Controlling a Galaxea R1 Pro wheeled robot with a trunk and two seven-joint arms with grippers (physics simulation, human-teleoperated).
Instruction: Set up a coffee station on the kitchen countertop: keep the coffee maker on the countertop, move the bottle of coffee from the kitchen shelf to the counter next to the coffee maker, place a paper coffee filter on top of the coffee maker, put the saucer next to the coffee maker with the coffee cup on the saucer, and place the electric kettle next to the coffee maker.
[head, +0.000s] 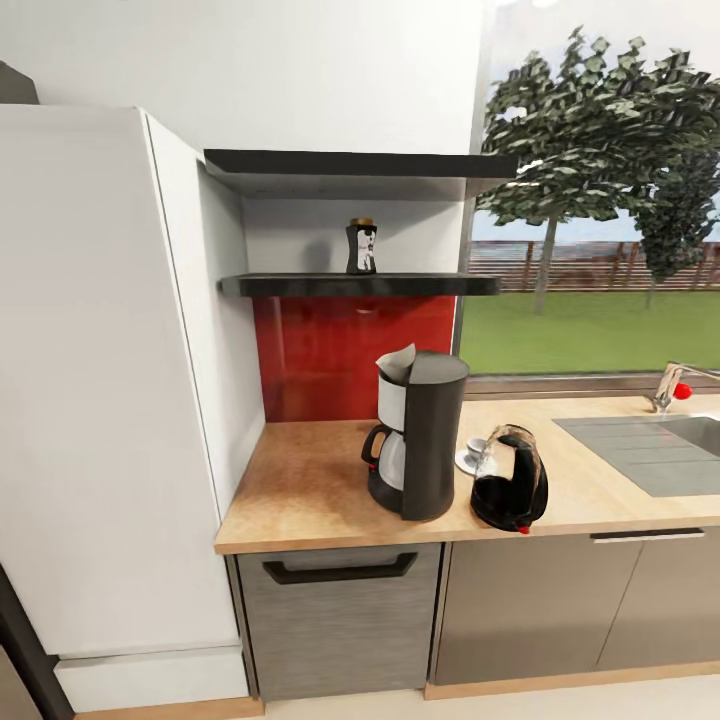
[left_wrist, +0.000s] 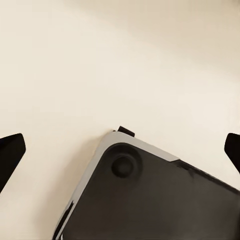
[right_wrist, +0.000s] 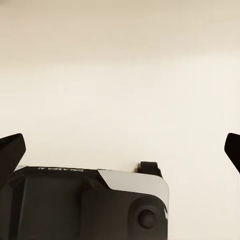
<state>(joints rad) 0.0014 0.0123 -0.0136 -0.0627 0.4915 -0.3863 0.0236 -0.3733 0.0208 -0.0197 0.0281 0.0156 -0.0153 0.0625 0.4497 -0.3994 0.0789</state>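
The dark bottle of coffee (head: 361, 246) stands on the lower black shelf (head: 300, 286) above the red backsplash. On the wooden countertop (head: 300, 480) below, the black coffee maker (head: 418, 440) carries a white paper filter (head: 397, 362) at its top. A black electric kettle (head: 510, 482) sits just right of it. Behind the kettle, a small cup rests on a white saucer (head: 472, 456). In the left wrist view my left gripper (left_wrist: 121, 150) is open, hanging over the pale floor. My right gripper (right_wrist: 121, 150) is likewise open with nothing between its fingers.
A tall white fridge (head: 100, 400) fills the left, flush with the counter. A sink (head: 660, 445) and faucet (head: 672, 385) lie at the right under the window. Drawers with a black handle (head: 340, 572) sit below the counter. The robot's own base (left_wrist: 150, 200) appears under both wrists.
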